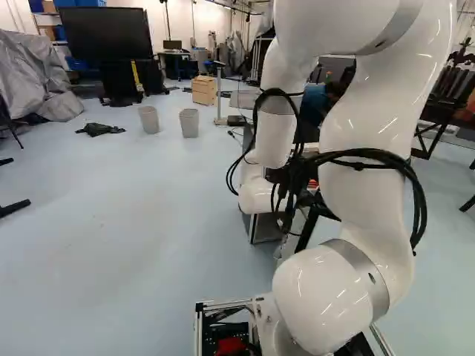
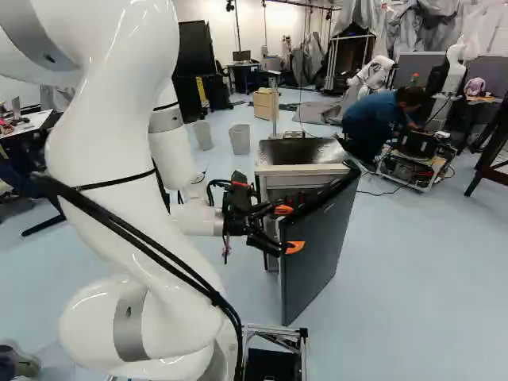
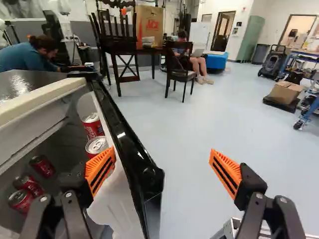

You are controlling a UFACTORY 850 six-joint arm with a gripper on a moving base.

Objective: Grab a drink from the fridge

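Wrist view — jaws [image 2: 290,228] spread wide, fridge door [image 3: 130,144] between them, red cans [image 3: 93,128] beyond one finger

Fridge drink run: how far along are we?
Done: fridge door is ajar, red soda cans visible inside.
In hand: nothing gripped; gripper is open, its fingers either side of the door.
Left: probably swing it wider, then grip a can and take it out.
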